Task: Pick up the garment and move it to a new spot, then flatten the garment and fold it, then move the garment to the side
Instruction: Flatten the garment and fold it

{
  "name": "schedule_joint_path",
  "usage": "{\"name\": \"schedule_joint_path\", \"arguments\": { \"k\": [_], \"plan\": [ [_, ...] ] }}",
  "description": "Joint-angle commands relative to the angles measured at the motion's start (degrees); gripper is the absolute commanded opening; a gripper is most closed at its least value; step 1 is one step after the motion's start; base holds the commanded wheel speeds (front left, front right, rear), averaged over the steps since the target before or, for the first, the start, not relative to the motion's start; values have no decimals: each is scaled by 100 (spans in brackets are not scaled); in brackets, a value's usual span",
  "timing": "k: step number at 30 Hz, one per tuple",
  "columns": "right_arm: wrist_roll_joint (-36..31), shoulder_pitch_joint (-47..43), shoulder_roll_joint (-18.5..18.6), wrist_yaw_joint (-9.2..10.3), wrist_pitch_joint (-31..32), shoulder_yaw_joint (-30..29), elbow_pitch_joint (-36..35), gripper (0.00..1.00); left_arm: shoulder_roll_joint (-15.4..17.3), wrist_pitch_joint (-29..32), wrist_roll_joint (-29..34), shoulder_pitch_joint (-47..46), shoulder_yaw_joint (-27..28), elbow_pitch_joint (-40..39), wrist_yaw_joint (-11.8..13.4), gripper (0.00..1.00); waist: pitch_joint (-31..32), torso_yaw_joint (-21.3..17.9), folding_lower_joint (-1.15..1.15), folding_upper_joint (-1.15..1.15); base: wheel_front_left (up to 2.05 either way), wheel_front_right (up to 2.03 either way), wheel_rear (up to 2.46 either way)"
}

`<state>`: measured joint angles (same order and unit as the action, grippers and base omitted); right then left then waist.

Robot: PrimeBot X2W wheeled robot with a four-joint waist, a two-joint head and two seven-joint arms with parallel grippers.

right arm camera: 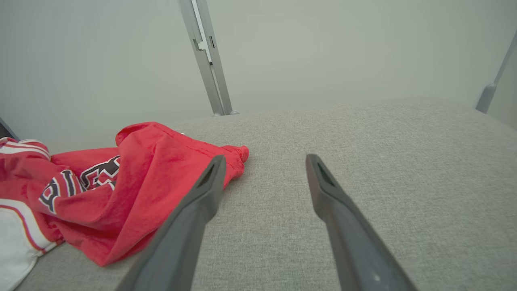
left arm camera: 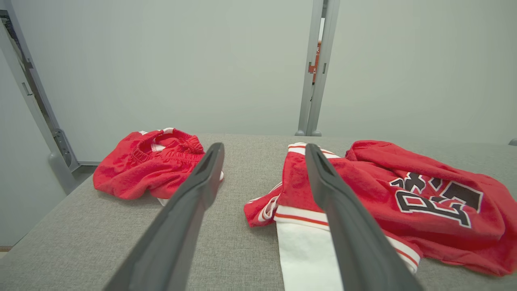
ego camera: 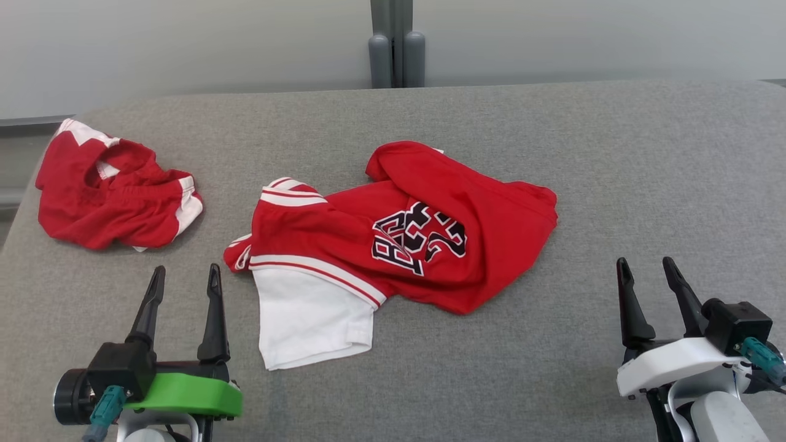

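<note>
the left gripper (ego camera: 187, 268) is spread wide with nothing between its fingers, just beside the white part of the red shirt (ego camera: 417, 245). the right gripper (ego camera: 645, 261) is equally wide and empty, well apart on the shirt's other side. the shirt lies crumpled in the middle of the gray table (ego camera: 614, 153). a second red garment (ego camera: 110, 196) is bunched at the far left.

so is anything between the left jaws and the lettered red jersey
Nothing visible: only bare grey surface separates the left gripper, jaws open, from the jersey. The other red garment lies apart, further left.
</note>
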<state>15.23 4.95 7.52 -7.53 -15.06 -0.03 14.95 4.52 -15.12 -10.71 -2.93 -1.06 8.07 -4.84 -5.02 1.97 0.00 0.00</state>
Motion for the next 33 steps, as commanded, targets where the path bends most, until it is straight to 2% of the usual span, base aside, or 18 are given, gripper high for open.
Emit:
{"name": "schedule_joint_path", "arguments": {
  "k": [1,11,20,29,30,31,32,33],
  "plan": [
    [-35,-46,19,8,-17,6,33,100,-13,-3,49,56,34,-17,-28,100,5,73,0,0,0,0,0],
    [-86,729,409,8,-17,303,343,100,-131,-3,201,-224,43,40,-163,100,-223,240,0,0,0,0,0],
    [-68,1969,844,8,-16,751,1713,100,-161,-3,51,-469,-133,77,-180,100,-655,653,0,0,0,0,0],
    [226,2455,861,8,-17,1172,3070,100,-161,-3,-137,-616,-400,103,-83,100,-844,964,0,0,0,0,0],
    [289,2491,848,8,-17,1225,3178,53,-161,-3,-155,-625,-412,107,-73,100,-852,977,0,0,0,0,0],
    [348,2528,847,8,-17,1244,3240,37,-160,-3,-160,-631,-420,108,-71,100,-861,984,0,0,0,0,0],
    [438,2549,830,8,-17,1281,3331,0,-160,-3,-161,-637,-434,109,-58,100,-869,988,0,0,0,0,0],
    [493,2558,810,8,-17,1322,3416,0,-160,-3,-167,-639,-450,110,-56,100,-873,990,0,0,0,0,0]
  ]
}}
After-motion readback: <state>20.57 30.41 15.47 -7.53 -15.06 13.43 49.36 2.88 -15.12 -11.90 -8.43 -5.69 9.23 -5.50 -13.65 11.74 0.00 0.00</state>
